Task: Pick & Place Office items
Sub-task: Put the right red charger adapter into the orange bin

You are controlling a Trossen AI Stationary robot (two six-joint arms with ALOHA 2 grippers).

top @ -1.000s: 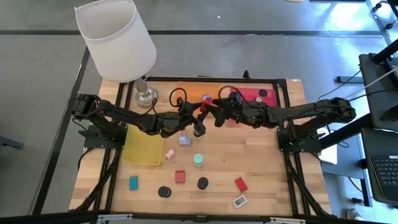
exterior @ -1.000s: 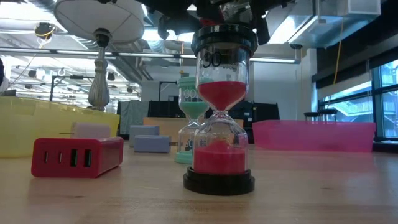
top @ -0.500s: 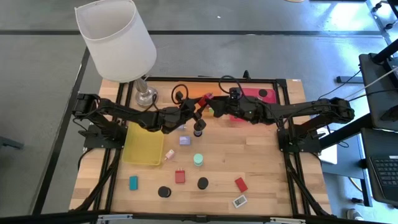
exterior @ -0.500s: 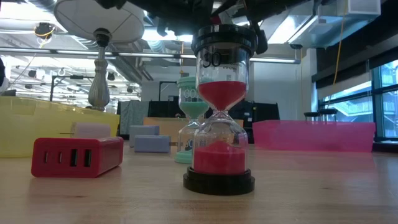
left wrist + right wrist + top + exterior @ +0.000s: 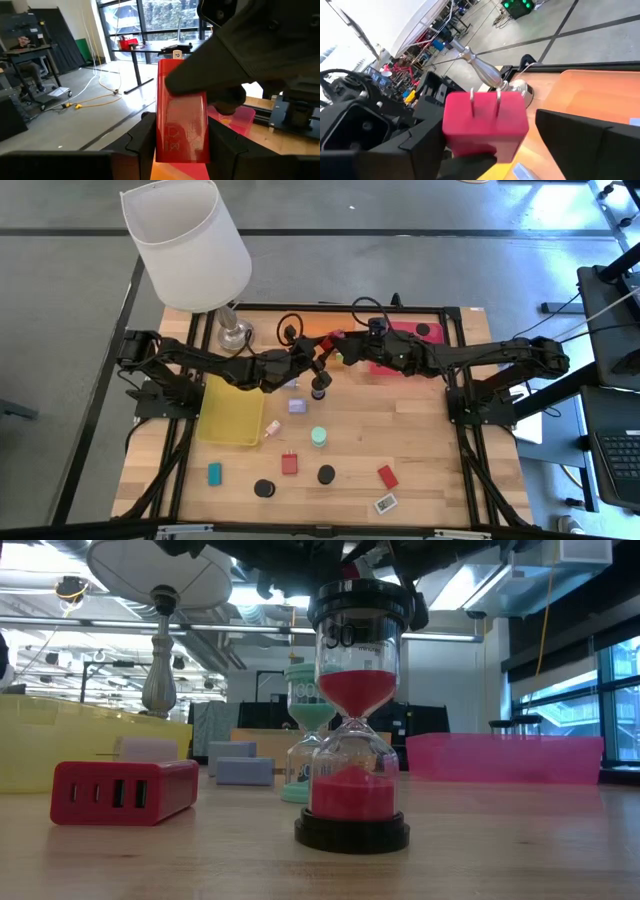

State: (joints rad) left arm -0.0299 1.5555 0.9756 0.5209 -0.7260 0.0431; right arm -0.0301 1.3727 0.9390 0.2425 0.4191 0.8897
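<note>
1. Left gripper (image 5: 318, 352) sits above the back middle of the table (image 5: 420, 440), over the orange tray (image 5: 300, 330). In the left wrist view its fingers (image 5: 142, 137) are closed narrow on both sides of a red plug block (image 5: 181, 117), held upright.
2. Right gripper (image 5: 340, 352) meets it from the opposite side, just beside the same block (image 5: 485, 120). In the right wrist view its fingers (image 5: 580, 135) stand apart on either side of the block with a visible gap; prongs point up. It has hold of nothing.
3. Black-capped hourglass with red sand (image 5: 352, 720) stands upright on the table at the front, beside the red charger; it shows as a dark disc (image 5: 318, 392) from above.
4. Mint hourglass (image 5: 318, 437) stands just behind it; lavender block (image 5: 297, 406) lies farther back, slightly left.
5. Front area, scattered and apart: red charger (image 5: 289, 464), teal block (image 5: 214, 473), two black discs (image 5: 264, 489), red block (image 5: 387, 476), white tag (image 5: 385, 503).
6. Yellow tray (image 5: 230, 415) at left; lamp (image 5: 190, 250) at back left corner.
</note>
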